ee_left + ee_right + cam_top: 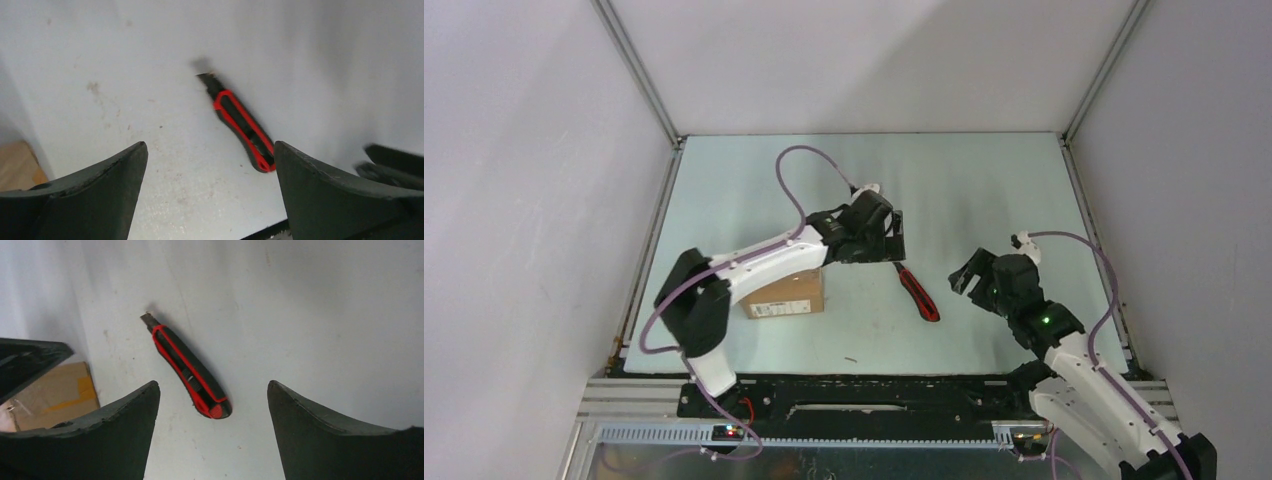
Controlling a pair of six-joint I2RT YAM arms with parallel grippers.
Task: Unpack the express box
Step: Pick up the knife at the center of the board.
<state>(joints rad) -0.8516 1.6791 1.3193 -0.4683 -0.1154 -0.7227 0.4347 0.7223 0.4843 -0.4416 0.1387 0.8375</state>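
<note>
Our left pincer [210, 150] hangs released, jaws wide and empty; our right pincer [212, 385] is likewise released, holding nothing. The red-and-black knife [187, 365] lies on the table [984, 190] between them. We see the express box [786, 295] to the left of the left pincer, partly under its arm.

overhead rear view, wrist views share knife [189, 371]

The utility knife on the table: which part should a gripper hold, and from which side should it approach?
Probably the red-and-black handle at mid-length, approached from above, with the jaws across its narrow width. The utility knife lies flat on the table, long and slim, and its blade tip sticks out at one end.
</note>
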